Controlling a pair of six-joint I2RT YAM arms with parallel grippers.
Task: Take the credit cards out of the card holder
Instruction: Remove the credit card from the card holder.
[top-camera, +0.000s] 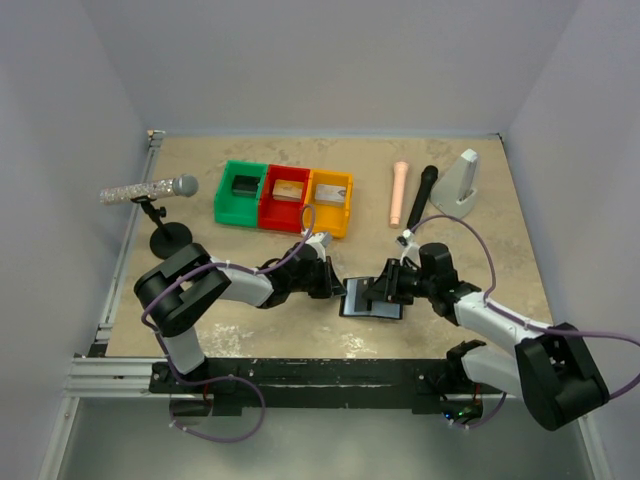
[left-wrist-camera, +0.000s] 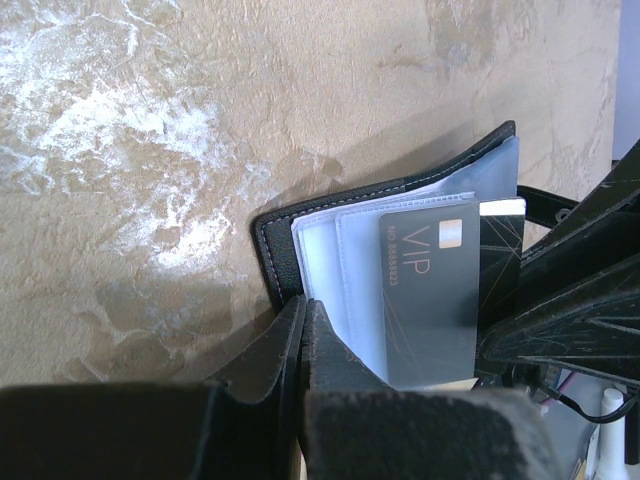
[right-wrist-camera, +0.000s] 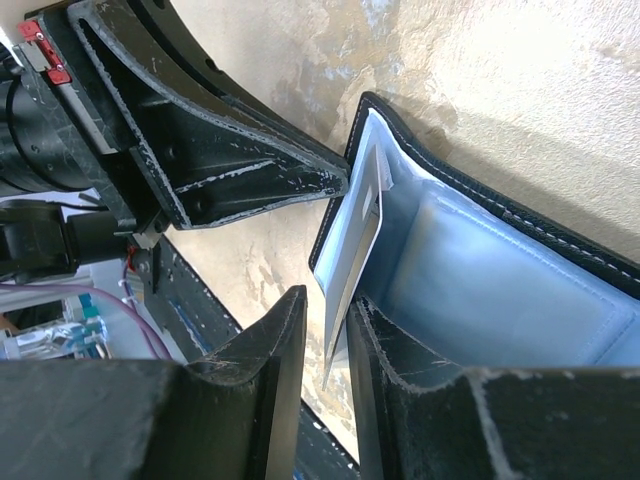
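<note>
Wallet (top-camera: 372, 300), open on table (top-camera: 280, 325): left tool (left-wrist-camera: 305, 310) shut at its edge; right tool (right-wrist-camera: 330, 305) narrow astride grey card (left-wrist-camera: 430, 300), gap showing; close squarely, then draw straight out with wallet pinned.

**What else we see**

Across the tan surface (top-camera: 260, 330) we find joined green (top-camera: 226, 192), red (top-camera: 270, 205) and yellow (top-camera: 332, 222) bins. To their left a glittery microphone (top-camera: 150, 189) rests on a black stand (top-camera: 170, 240). To their right lie a peach stick (top-camera: 399, 193), a black stick (top-camera: 422, 192) and a grey wedge (top-camera: 462, 182).
</note>
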